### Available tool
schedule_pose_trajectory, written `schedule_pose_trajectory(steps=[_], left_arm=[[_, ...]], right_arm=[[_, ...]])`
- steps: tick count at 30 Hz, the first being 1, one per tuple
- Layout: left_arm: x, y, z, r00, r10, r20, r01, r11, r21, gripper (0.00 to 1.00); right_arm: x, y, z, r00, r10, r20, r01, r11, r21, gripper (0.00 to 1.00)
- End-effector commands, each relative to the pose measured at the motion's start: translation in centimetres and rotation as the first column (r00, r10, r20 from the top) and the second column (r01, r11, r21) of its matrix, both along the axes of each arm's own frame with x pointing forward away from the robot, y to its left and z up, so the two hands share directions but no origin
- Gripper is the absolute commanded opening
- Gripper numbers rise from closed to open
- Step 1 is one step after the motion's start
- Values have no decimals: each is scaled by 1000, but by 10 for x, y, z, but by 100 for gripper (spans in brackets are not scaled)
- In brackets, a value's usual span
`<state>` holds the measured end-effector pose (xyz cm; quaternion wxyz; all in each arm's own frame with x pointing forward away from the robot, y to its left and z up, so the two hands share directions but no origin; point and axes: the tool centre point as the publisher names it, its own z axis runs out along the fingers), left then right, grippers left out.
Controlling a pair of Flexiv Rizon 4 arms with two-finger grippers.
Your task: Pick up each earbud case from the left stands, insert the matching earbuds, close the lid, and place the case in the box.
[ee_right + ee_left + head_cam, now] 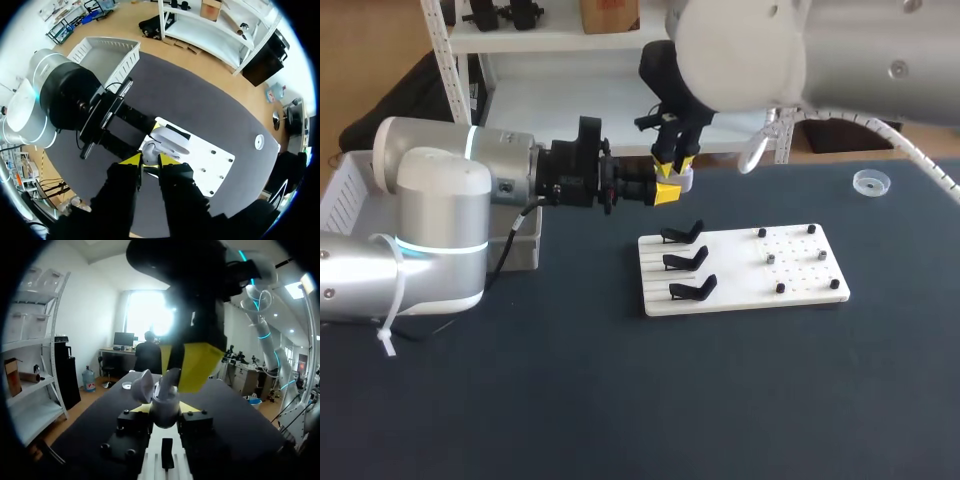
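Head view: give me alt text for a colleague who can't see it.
The left end effector holds a white case above the table, with the right end effector just above it. Nearby, a white board carries three empty black stands.

Seen from the head view, little of the earbud case (pixel 682 181) shows. The right pincer (pixel 676 158) covers it from above and the left pincer (pixel 667 192) closes on it from the left, leaving a pale sliver. The wrist views show an earbud inside. In the left wrist view the right pincer stands to the right of the raised lid, and the desk beyond shows to its left. The box (pixel 342 190) at the far left is mostly behind the left arm (pixel 440 220) and cut by the edge. The small dark pieces (pixel 770 258) on the right half of the white board (pixel 720 300) are too small to identify. In the right wrist view the pincer's own body hides the board's near part.
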<state>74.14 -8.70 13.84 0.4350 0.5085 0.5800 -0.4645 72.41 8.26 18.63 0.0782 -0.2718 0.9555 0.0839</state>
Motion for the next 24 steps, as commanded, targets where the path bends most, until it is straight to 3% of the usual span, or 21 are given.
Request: schedule_pose_trajectory(steps=[1, 3, 4, 5, 9, 13, 24], left_arm=[[-1, -1, 1, 1000, 3, 2, -3, 1000, -2, 0], [-1, -1, 1, 1000, 3, 2, -3, 1000, -2, 0], [-1, -1, 1, 1000, 3, 2, -3, 1000, -2, 0], [-1, -1, 1, 1000, 3, 2, -3, 1000, -2, 0], [-1, -1, 1, 1000, 3, 2, -3, 1000, -2, 0], [-1, -1, 1, 1000, 3, 2, -3, 1000, -2, 0], [-1, -1, 1, 1000, 3, 2, -3, 1000, -2, 0]], right_arm=[[3, 3, -2, 1000, 3, -4, -3, 1000, -13, 0], [3, 3, -2, 1000, 4, -2, -4, 1000, -14, 0], [3, 3, -2, 1000, 4, -1, -4, 1000, -15, 5], [2, 3, -2, 1000, 3, 0, -3, 1000, -14, 22], [2, 3, -1, 1000, 1, 4, -1, 1000, -14, 39], [2, 3, 0, 1000, -2, 8, 2, 1000, -15, 44], [2, 4, 2, 1000, -4, 14, 4, 1000, -17, 45]])
